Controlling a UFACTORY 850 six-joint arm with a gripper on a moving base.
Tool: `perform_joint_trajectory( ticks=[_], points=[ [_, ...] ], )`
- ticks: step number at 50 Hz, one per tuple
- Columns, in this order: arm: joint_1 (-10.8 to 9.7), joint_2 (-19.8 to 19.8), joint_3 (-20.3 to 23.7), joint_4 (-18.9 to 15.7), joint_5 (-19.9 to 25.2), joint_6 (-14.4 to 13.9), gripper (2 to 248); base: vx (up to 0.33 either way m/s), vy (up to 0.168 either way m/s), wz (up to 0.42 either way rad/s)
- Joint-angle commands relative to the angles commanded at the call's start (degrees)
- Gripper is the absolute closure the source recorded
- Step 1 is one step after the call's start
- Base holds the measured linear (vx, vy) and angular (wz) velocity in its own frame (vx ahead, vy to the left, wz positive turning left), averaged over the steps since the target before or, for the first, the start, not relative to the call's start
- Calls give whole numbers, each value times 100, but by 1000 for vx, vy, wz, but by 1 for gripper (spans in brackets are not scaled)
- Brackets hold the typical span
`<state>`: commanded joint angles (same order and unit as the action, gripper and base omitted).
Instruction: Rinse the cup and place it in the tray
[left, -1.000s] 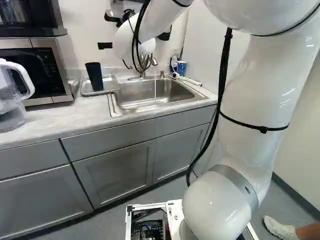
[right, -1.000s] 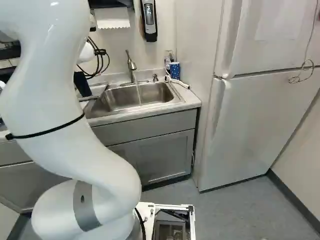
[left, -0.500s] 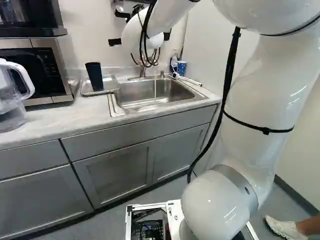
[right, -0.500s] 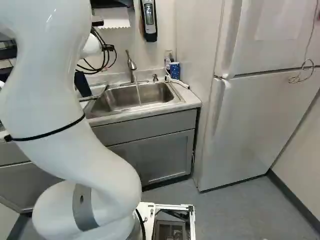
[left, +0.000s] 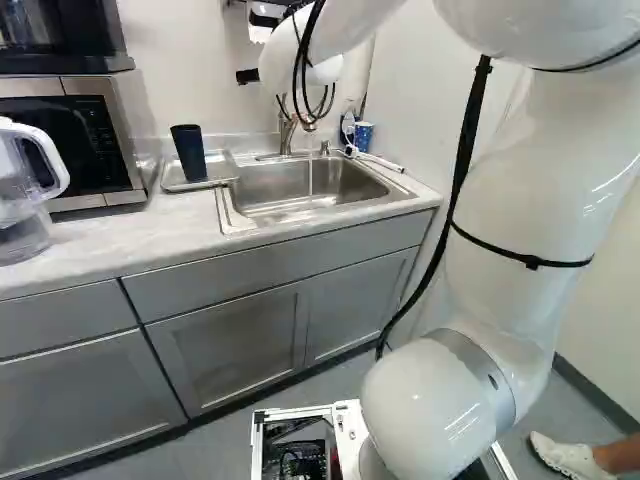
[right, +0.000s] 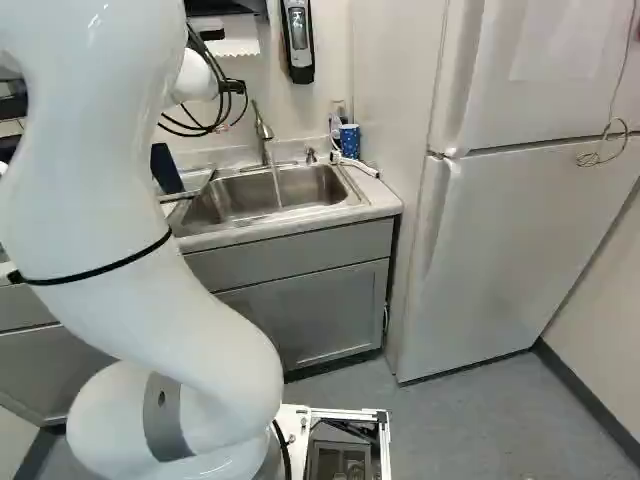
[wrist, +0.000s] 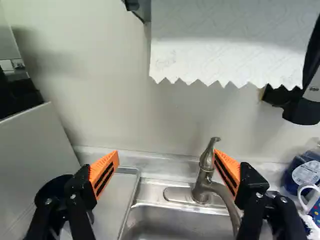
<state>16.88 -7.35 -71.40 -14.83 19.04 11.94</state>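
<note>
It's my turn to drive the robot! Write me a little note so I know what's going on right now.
Gripper: open and empty, up near the tap.
Cup: the dark cup stands on the tray beside the sink.
Done: the cup is on the tray. The pictures don't show whether it's been rinsed.
Left: water is running into the sink, so turning it off is probably next.

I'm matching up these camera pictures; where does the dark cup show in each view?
Left base view: the dark cup stands on the tray beside the sink.
Right base view: the dark cup is partly behind the arm.
Wrist view: the dark cup is partly behind one gripper finger.
Shared landmark: the faucet.
</note>
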Motion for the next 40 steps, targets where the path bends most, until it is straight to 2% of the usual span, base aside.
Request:
perform_joint_trajectory(
  ticks=[24, 40],
  points=[
    [-397, -118, -255, 111, -251, 0, 3, 0, 0, 0],
    [-596, -412, -572, 222, -348, 0, 3, 0, 0, 0]
  ],
)
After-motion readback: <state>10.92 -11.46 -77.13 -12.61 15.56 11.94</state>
